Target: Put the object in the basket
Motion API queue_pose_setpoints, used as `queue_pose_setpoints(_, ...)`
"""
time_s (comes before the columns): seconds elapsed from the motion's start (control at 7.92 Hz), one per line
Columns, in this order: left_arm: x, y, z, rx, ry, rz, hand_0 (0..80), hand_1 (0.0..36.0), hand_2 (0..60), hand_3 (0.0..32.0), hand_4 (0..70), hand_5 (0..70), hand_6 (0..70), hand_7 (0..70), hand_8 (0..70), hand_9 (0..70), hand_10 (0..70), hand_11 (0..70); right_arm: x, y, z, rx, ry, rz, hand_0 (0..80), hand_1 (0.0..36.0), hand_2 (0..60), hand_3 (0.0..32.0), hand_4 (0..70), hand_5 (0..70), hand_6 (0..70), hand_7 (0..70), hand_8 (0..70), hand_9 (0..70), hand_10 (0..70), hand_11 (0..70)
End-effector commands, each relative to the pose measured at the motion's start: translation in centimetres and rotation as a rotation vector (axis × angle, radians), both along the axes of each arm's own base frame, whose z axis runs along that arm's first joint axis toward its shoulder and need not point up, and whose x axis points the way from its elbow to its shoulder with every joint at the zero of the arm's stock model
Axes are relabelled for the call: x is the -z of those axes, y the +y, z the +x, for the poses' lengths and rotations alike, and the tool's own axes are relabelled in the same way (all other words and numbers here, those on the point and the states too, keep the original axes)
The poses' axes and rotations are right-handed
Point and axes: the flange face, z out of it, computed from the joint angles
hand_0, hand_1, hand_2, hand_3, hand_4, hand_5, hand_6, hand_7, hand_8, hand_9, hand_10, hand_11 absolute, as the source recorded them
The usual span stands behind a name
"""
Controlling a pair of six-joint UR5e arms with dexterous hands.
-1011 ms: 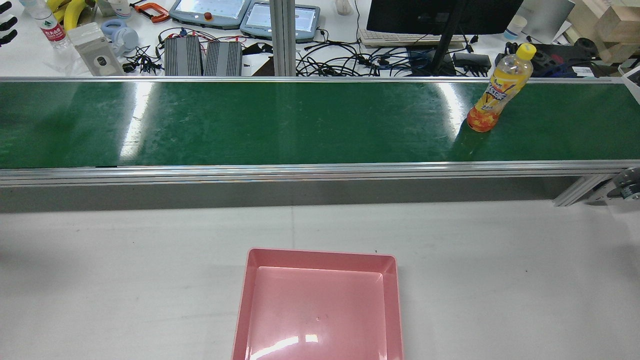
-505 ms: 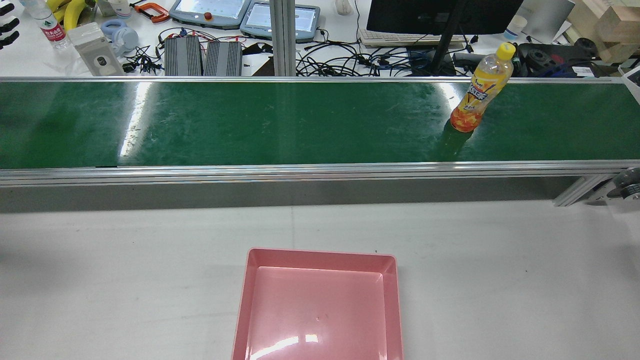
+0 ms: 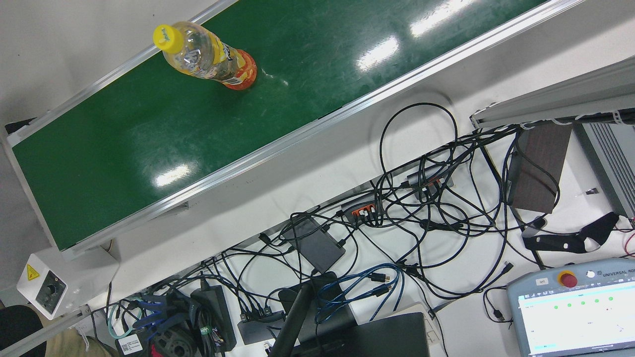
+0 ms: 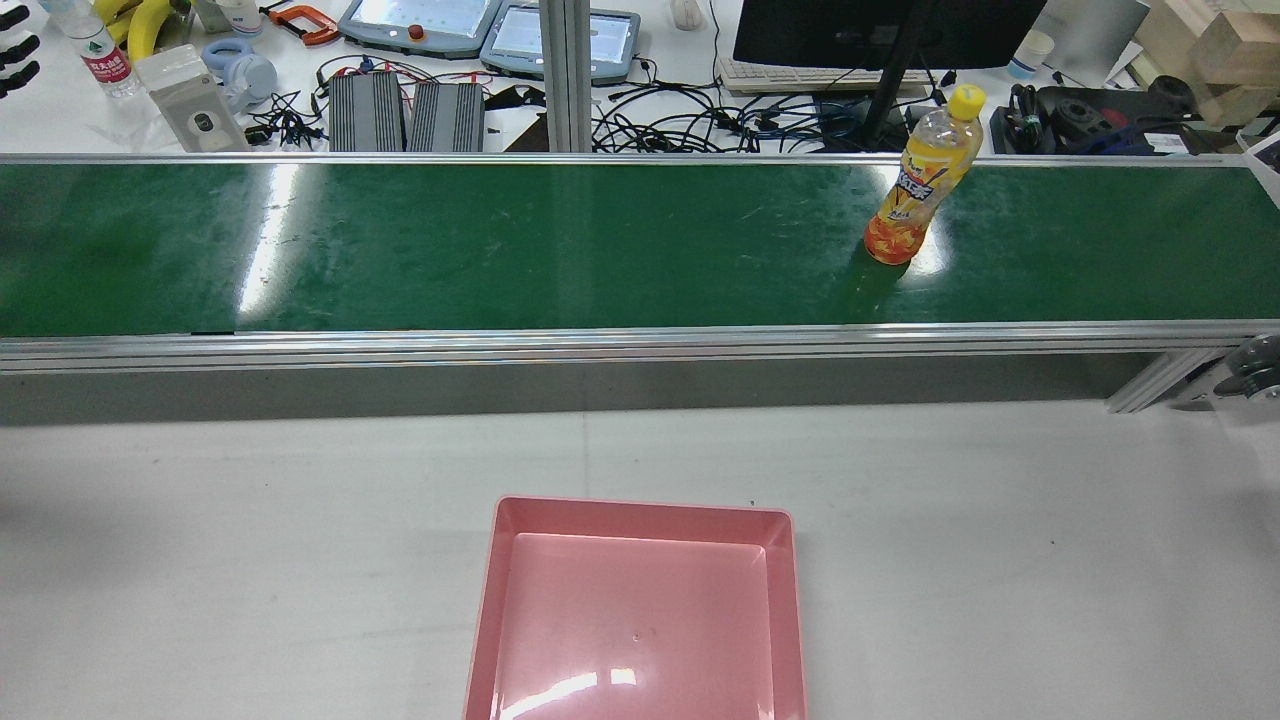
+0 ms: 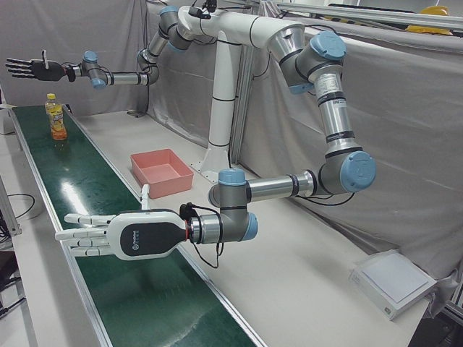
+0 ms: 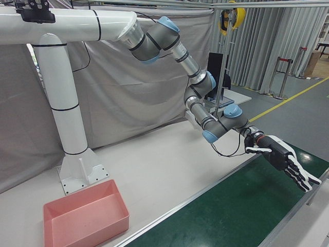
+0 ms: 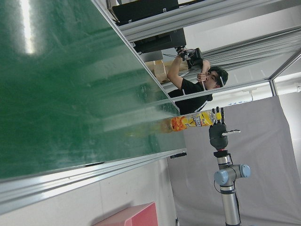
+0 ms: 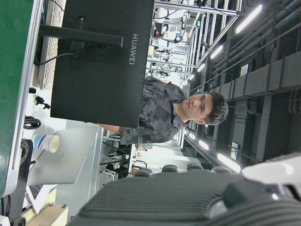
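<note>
An orange drink bottle (image 4: 920, 190) with a yellow cap stands upright on the green conveyor belt (image 4: 500, 250), toward the robot's right end and about midway between the belt's far rail and the near one. The pink basket (image 4: 640, 512) sits on the white table on the robot's side of the belt, near the middle of the station, well apart from the bottle and with nothing in it. In the left-front view the left hand (image 5: 123, 235) hangs low over the near stretch of belt, flat, its fingers (image 5: 76, 218) stretched straight and slightly apart, holding nothing. The right hand (image 5: 32, 69) is held out above and beyond the bottle, clear of it, fingers spread and empty; the right-front view shows the left hand (image 6: 282, 159) outstretched over the belt's edge. How high it hangs over the bottle is hard to judge, since it is small and far off.
</note>
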Motion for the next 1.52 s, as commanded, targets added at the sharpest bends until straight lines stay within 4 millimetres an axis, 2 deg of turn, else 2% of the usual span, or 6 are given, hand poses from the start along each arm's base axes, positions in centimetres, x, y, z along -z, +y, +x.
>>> queue_pose_setpoints(0.0, -0.02, 0.02, 0.05, -0.001, 0.000, -0.002, 46.8, 2.4, 0.0, 0.0, 15.2, 9.9, 0.0, 0.0, 5.6, 9.3, 5.3, 8.4, 0.02, -0.02, 0.00, 0.000, 0.000, 0.000, 0.0, 0.0, 0.0, 0.0, 0.0, 0.0, 0.0, 0.0, 0.0, 0.0, 0.0, 0.0)
queue_pose_setpoints(1.39, 0.05, -0.03, 0.18, -0.005, -0.001, -0.008, 47.2, 2.9, 0.0, 0.0, 15.4, 10.1, 0.0, 0.0, 5.8, 9.7, 4.4, 7.0, 0.02, -0.02, 0.00, 0.000, 0.000, 0.000, 0.0, 0.0, 0.0, 0.0, 0.0, 0.0, 0.0, 0.0, 0.0, 0.0, 0.0, 0.0)
